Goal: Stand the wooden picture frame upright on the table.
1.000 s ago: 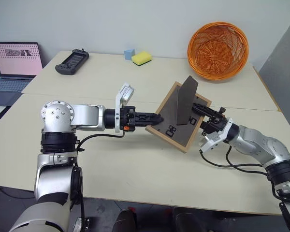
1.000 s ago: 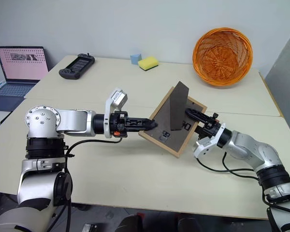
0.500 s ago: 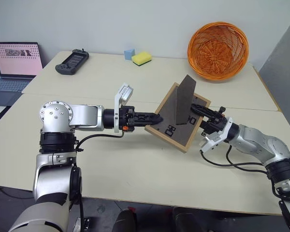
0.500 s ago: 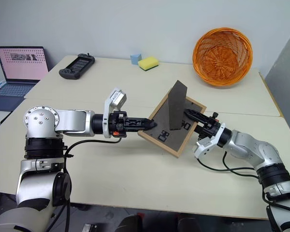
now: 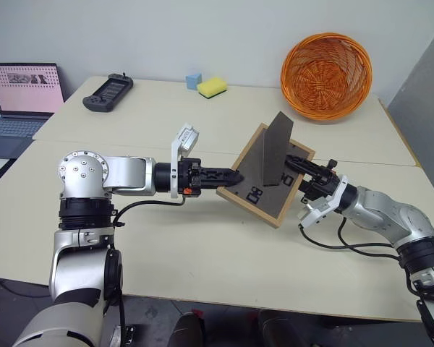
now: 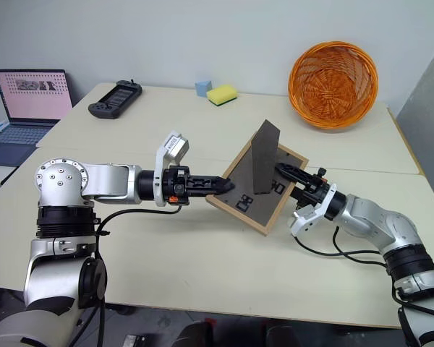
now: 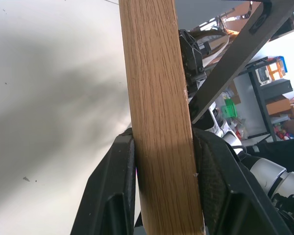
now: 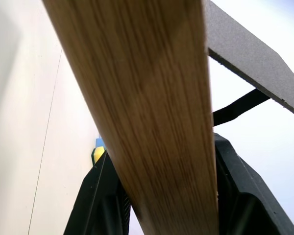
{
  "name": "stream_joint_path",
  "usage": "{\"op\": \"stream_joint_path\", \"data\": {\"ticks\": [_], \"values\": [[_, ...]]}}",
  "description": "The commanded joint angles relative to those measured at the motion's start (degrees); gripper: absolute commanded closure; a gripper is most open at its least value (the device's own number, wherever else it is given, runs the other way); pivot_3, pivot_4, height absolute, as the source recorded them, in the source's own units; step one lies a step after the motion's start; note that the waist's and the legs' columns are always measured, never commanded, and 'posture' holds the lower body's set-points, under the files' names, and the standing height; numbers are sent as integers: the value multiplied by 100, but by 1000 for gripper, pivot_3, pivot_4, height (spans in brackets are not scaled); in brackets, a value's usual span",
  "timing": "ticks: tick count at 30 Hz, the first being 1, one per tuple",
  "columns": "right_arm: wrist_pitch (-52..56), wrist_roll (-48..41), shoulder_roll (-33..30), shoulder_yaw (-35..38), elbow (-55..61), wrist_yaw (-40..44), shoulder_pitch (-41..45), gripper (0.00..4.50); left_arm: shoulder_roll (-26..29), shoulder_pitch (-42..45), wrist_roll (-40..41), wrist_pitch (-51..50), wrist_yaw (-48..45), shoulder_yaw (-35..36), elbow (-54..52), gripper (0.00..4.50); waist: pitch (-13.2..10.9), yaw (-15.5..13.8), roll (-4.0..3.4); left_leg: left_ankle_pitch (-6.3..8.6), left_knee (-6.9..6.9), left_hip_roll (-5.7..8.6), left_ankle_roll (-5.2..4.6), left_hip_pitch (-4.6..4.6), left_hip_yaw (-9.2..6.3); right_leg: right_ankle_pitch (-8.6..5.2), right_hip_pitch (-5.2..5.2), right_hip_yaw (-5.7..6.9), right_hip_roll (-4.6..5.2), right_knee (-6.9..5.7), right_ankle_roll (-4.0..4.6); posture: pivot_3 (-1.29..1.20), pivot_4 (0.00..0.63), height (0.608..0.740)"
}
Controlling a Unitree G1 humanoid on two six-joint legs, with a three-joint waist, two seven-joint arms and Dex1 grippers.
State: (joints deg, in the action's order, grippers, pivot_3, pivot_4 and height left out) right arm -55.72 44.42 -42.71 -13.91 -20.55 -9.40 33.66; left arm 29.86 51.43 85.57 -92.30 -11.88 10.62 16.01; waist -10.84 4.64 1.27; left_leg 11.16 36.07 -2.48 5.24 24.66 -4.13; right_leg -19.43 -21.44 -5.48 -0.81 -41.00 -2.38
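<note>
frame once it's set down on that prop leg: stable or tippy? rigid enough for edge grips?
Probably rigid: the frame keeps its shape while the left gripper and right gripper clamp only opposite wooden edges. Likely light, since thin edge pinches carry it above the table. Possibly tippy: the prop leg is one narrow, hinged panel.

Light grained wood on the picture frame, with a matt dark grey back. Smooth matt cream worktop. Woven orange wicker basket.

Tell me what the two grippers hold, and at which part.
Both hold the small rectangular light-wood picture frame. The left gripper clamps its left wooden edge; the right gripper clamps its right wooden edge, prop leg unfolded.
</note>
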Motion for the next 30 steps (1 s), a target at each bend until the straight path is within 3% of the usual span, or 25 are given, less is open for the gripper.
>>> {"op": "stream_joint_path", "data": {"ticks": [1, 23, 25, 30], "values": [[25, -95, -37, 126, 36, -17, 47, 2920, 139, 99, 31, 13, 110, 208, -207, 3205, 0, 0, 0, 0, 0, 0, 0, 0, 0, 0, 0, 0, 0, 0, 0, 0, 150, 740], [67, -89, -22, 126, 68, -9, 69, 2920, 154, 81, -13, -16, 102, 113, -254, 3205, 0, 0, 0, 0, 0, 0, 0, 0, -1, 0, 0, 0, 0, -1, 0, 0, 150, 740], [65, -92, -24, 127, 72, -6, 67, 2920, 140, 99, -41, -1, 141, 126, -207, 2505, 0, 0, 0, 0, 0, 0, 0, 0, 0, 0, 0, 0, 0, -1, 0, 0, 150, 740], [84, -117, -25, 139, 90, 32, 52, 2920, 152, 95, -6, -19, 111, 126, -257, 1549, 1, 1, 0, 0, 0, 0, 0, -1, 0, 0, 0, 0, 0, -1, 0, 0, 150, 740]]}}
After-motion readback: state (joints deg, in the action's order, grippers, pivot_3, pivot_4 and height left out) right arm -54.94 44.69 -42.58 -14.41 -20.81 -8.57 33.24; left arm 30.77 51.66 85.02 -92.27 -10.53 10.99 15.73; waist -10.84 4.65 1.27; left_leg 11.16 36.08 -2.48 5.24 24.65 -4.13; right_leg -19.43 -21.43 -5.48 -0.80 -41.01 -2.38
